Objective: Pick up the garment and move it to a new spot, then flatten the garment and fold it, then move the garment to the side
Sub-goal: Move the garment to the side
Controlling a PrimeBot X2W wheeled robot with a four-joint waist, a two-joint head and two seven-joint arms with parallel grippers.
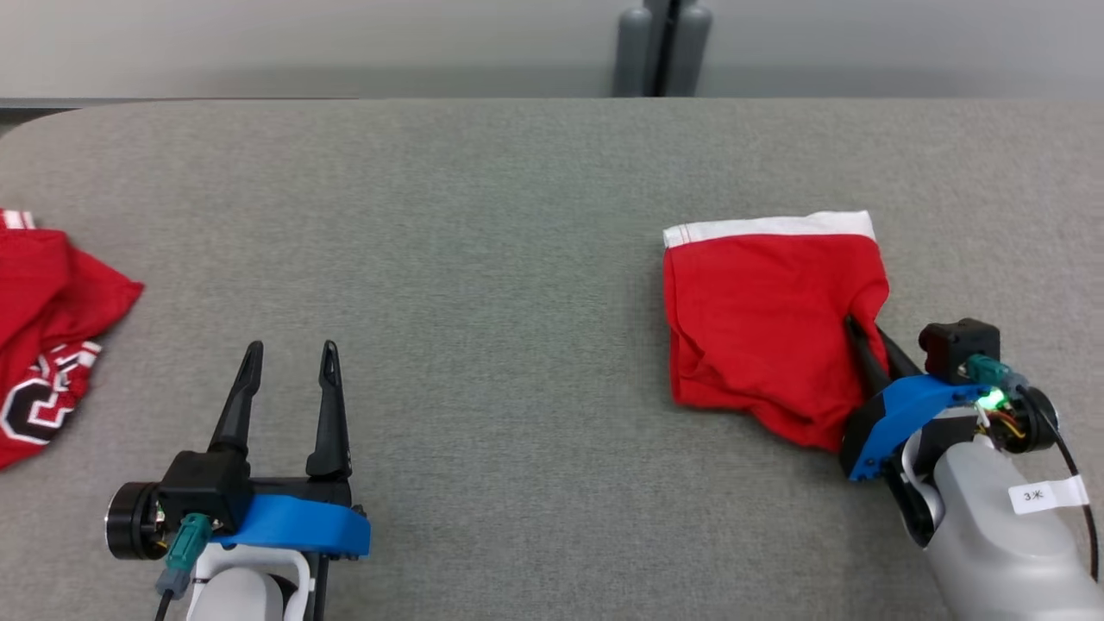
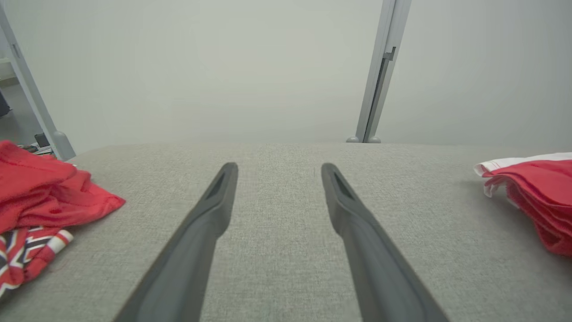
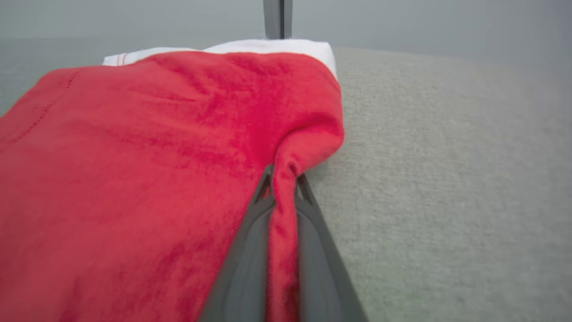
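Note:
The garment is a red piece with a white waistband, folded over and lying on the right half of the grey table. My right gripper is shut on a pinched ridge of its right edge; in the right wrist view the red cloth is squeezed between the two fingers of that gripper. The garment's edge also shows at the right of the left wrist view. My left gripper hovers open over bare table at the lower left, its fingers spread with nothing between them.
A second red garment with black-and-white print lies crumpled at the table's left edge, also seen in the left wrist view. A grey post stands behind the table's far edge.

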